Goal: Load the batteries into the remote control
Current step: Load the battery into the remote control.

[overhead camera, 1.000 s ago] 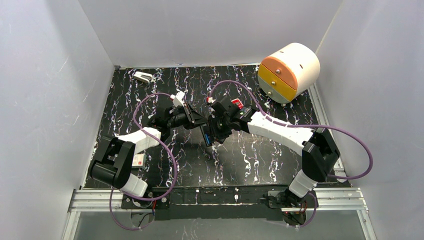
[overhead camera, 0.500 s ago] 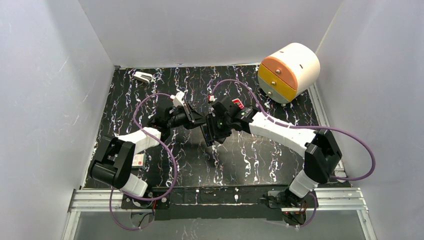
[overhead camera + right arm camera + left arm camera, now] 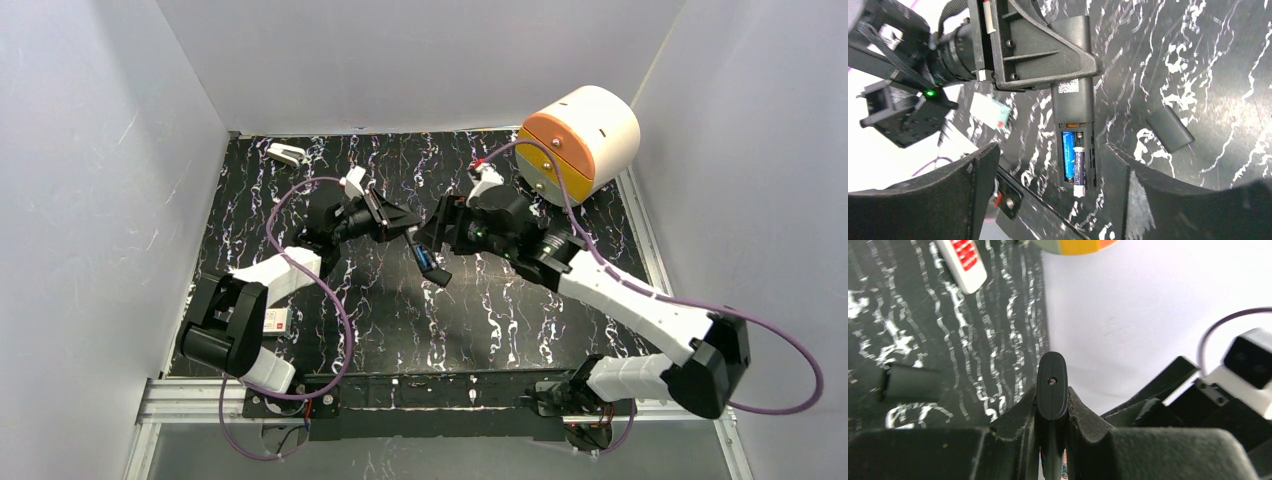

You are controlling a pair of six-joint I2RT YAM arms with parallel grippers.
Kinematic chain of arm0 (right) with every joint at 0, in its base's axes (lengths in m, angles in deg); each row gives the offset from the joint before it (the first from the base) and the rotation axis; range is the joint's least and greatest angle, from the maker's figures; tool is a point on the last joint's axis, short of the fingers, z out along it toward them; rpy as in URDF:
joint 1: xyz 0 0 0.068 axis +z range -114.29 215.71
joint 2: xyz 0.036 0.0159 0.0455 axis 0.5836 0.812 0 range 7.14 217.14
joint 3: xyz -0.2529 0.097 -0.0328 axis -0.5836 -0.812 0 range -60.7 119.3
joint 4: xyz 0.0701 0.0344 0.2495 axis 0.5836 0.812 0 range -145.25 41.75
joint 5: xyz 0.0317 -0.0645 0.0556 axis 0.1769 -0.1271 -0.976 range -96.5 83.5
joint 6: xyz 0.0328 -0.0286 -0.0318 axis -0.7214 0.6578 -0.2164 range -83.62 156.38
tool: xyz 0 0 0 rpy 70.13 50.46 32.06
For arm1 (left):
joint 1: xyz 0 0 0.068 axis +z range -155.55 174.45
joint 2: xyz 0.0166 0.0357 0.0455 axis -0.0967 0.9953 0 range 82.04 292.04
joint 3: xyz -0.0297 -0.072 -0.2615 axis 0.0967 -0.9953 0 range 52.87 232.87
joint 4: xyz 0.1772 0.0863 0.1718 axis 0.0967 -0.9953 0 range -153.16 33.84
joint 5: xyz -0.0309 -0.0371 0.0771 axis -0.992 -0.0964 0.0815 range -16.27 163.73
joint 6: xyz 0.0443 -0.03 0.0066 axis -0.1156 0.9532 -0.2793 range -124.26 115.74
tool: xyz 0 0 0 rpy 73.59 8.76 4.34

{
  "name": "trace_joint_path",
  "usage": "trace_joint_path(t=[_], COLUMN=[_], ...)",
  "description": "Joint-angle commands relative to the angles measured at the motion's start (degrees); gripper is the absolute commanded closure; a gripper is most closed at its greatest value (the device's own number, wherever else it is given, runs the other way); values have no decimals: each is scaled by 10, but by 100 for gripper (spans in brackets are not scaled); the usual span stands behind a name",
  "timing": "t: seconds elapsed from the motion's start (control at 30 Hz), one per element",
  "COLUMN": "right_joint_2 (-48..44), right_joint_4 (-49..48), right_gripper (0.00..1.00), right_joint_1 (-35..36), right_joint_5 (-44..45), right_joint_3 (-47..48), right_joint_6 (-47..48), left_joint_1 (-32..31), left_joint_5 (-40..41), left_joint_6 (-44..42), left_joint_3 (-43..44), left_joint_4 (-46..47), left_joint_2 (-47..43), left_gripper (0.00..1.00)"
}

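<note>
My left gripper (image 3: 393, 226) is shut on the upper part of a black remote control (image 3: 1073, 92), which it holds above the table with the open battery bay facing my right wrist camera. A blue battery (image 3: 1067, 154) lies seated in the bay. Beside it a darker battery (image 3: 1079, 167) lies in the other slot, its white end poking past the bay's lower edge. My right gripper (image 3: 1062, 165) stands open a little way back from the remote, its fingers (image 3: 953, 200) clear of it on either side and holding nothing. End-on, the remote (image 3: 1051, 385) shows between the left jaws.
A dark grey battery cover (image 3: 1170, 129) lies on the black marbled table (image 3: 520, 300). A white remote with red buttons (image 3: 963, 260) lies further off. An orange, yellow and white drawer unit (image 3: 580, 135) stands back right. A small white object (image 3: 288, 152) sits back left, a card (image 3: 277, 320) by the left base.
My right gripper has opened and drawn back to the right, away from the remote, leaving the darker battery in the bay. The right arm's elbow swung low and right. The left arm shifted slightly.
</note>
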Motion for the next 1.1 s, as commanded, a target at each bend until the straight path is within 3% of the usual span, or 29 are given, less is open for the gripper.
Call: trace_joint_path(t=[0.0, 0.27, 0.67, 1.07], right_joint_2=[-78, -154, -141, -130], right_joint_4=[-158, -337, -429, -457], right_gripper=[13, 3, 1, 1], right_joint_1=[-1, -3, -21, -25], right_joint_5=[74, 126, 51, 73], right_joint_3=[-56, -151, -169, -196], right_joint_6=[-49, -108, -182, -246], left_joint_1=[8, 10, 17, 25], left_joint_5=[-19, 35, 107, 118], left_joint_6=[109, 232, 277, 344], left_joint_3=[41, 63, 79, 79], left_joint_4=[99, 217, 232, 269], left_joint_2=[-12, -1, -15, -4], left_gripper=[100, 100, 100, 100])
